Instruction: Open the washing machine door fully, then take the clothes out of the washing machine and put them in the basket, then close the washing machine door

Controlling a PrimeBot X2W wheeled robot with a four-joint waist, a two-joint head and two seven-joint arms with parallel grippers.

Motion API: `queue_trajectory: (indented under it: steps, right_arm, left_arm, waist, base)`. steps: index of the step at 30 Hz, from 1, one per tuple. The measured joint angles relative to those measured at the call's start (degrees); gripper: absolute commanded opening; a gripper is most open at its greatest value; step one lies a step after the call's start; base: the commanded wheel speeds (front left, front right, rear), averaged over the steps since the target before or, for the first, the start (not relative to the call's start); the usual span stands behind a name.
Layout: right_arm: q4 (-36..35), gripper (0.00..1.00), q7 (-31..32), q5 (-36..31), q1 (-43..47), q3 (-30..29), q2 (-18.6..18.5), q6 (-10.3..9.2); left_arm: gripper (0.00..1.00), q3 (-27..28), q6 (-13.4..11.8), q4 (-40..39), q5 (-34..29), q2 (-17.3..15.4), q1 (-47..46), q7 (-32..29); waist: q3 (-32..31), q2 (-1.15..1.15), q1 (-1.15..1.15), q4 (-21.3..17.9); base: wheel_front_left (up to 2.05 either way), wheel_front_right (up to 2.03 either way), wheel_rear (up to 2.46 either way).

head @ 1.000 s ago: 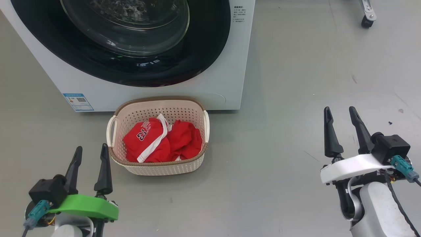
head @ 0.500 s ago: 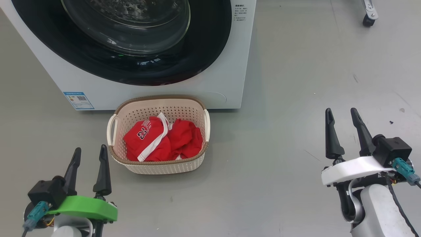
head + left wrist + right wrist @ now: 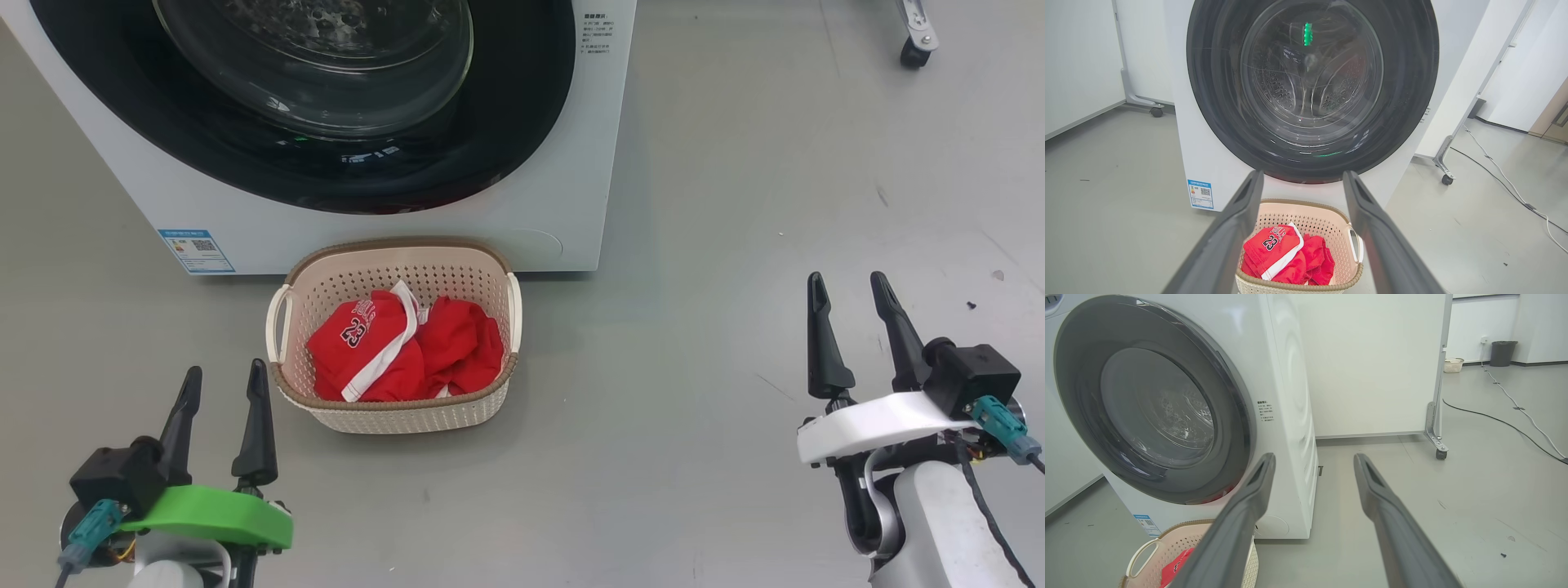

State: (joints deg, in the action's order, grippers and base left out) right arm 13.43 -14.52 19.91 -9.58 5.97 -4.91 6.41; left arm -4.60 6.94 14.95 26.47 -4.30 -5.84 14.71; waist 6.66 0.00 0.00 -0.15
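Clothes (image 3: 404,349) lie in basket (image 3: 392,416) before shut washing machine door (image 3: 310,106).

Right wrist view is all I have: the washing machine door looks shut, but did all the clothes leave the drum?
Observer: Left wrist view looks straight through the washing machine door: bare steel drum, nothing red inside.
Operator: And the basket? I see one red scrap.
Observer: The clothes lie heaped inside the basket, a black 23 facing up.
Operator: Where's the left hand?
Observer: The left hand is open and empty, near the basket's front left corner.
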Motion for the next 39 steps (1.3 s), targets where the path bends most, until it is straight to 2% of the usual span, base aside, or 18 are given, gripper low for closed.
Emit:
queue_trajectory:
  steps: [16, 39]
  right_arm:
    - [-0.1, 1.0, 0.0, -0.9, 0.7, -0.4, 0.6, 0.07]
    - [-0.1, 1.0, 0.0, -1.5, 0.8, -0.8, 1.1, 0.25]
  left_arm:
    - [1.0, -1.0, 0.0, 0.0, -1.3, -0.1, 0.0, 0.0]
    - [1.0, -2.7, 0.0, -0.1, 2.1, 0.0, 0.3, 0.0]
  waist:
    - [-0.2, 0.0, 0.0, 0.1]
    - [-0.8, 0.0, 0.0, 0.4]
  base:
    - [0.0, 0.0, 0.0]
    - [0.0, 0.0, 0.0]
